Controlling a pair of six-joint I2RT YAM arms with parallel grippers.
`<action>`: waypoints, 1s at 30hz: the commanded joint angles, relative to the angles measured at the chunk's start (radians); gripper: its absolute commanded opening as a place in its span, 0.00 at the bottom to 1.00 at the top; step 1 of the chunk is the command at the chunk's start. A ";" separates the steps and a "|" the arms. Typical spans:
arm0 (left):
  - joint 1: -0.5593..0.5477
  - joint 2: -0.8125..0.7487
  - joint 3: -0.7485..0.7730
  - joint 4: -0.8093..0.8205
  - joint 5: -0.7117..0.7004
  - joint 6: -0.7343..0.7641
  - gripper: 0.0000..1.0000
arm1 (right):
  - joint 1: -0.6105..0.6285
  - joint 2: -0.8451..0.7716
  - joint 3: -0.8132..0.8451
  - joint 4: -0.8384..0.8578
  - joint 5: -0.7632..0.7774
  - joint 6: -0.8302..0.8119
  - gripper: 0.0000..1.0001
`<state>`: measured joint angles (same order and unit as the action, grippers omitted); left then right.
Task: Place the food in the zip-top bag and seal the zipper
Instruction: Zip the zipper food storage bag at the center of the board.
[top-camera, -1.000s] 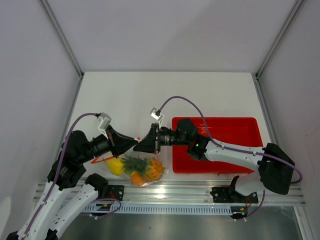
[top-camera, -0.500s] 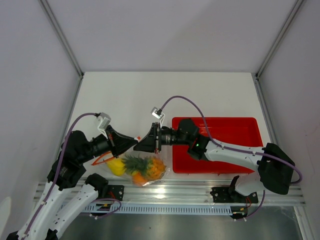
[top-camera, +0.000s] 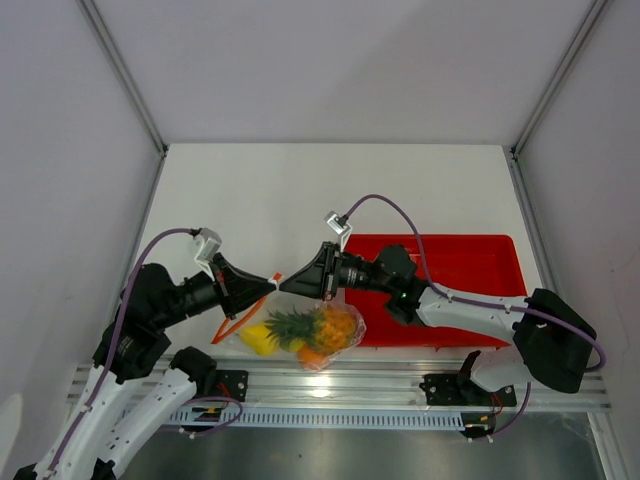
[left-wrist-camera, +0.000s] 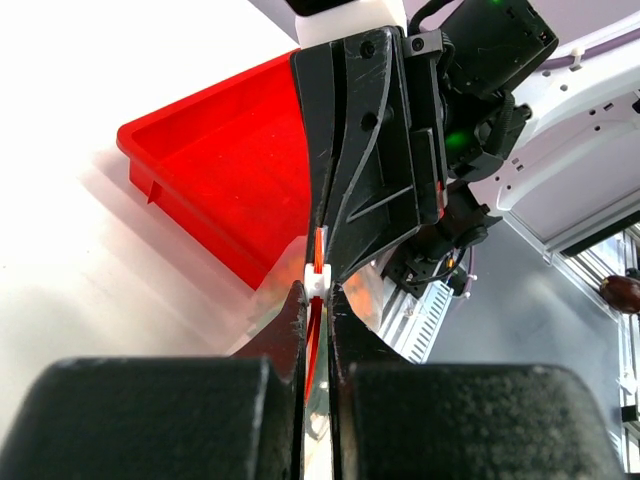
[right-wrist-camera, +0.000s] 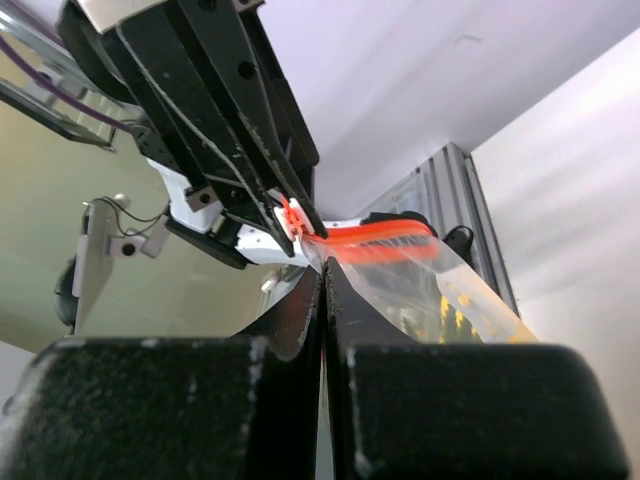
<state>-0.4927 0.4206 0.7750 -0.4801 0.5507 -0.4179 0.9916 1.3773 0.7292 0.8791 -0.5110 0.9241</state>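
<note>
The clear zip-top bag (top-camera: 318, 338) hangs between my two grippers near the table's front edge. Inside it lies the food: a pineapple (top-camera: 298, 324), an orange piece (top-camera: 338, 326) and a yellow lemon (top-camera: 258, 340). My left gripper (top-camera: 270, 285) (left-wrist-camera: 318, 300) is shut on the orange-red zipper (left-wrist-camera: 316, 330), right behind its white slider (left-wrist-camera: 316, 283). Tip to tip with it, my right gripper (top-camera: 289, 288) (right-wrist-camera: 322, 278) is shut on the bag's clear top edge (right-wrist-camera: 400, 285), just beside the zipper (right-wrist-camera: 385, 240). A loose loop of zipper (top-camera: 230, 327) droops at the bag's left.
A red tray (top-camera: 470, 262) lies on the right under my right arm, and shows in the left wrist view (left-wrist-camera: 220, 170) too. The metal rail (top-camera: 340, 385) runs along the near edge. White walls close in the table on both sides.
My right gripper has moved to the right, and the bag with the food has shifted right with it. The left jaws have closed tighter on the zipper.
</note>
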 joint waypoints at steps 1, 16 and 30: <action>-0.003 0.000 -0.006 0.009 0.029 0.007 0.00 | -0.019 -0.015 -0.002 0.187 0.046 0.076 0.00; -0.003 0.006 -0.034 0.017 0.025 0.001 0.01 | -0.005 0.020 -0.025 0.330 0.086 0.186 0.00; -0.003 -0.020 -0.048 0.006 0.037 -0.016 0.01 | -0.039 0.057 -0.070 0.498 0.140 0.308 0.00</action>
<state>-0.4923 0.4103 0.7406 -0.4389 0.5594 -0.4210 0.9733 1.4418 0.6403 1.1931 -0.4473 1.1954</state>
